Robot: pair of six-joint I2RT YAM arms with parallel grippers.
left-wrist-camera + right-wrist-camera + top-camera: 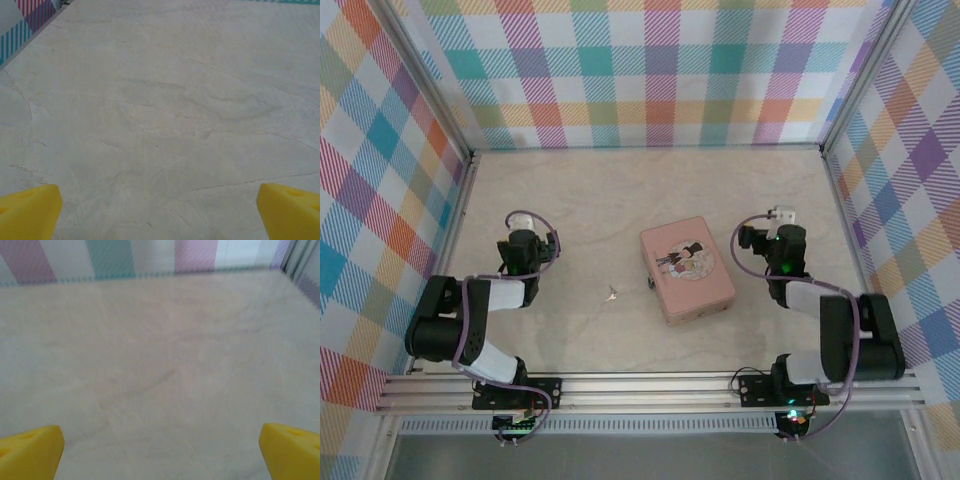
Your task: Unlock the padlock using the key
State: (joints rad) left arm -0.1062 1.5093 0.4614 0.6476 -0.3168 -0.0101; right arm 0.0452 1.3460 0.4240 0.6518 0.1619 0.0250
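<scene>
The key (611,293) is a tiny pale silvery piece lying on the marble table left of centre. The padlock (650,282) is a tiny dark speck touching the left edge of the pink picture tin (687,268). My left gripper (521,221) sits well left of the key, pointing toward the back wall. In the left wrist view the left gripper (160,215) is open, its yellow fingertips (30,210) wide apart over bare table. My right gripper (781,216) stands right of the tin. The right gripper (160,452) is open too, with nothing between its fingertips (290,450).
Checked fabric walls (650,70) and metal frame posts (470,165) close in the table on three sides. The aluminium rail (650,385) with both arm bases runs along the near edge. Bare table lies behind the tin and between the arms.
</scene>
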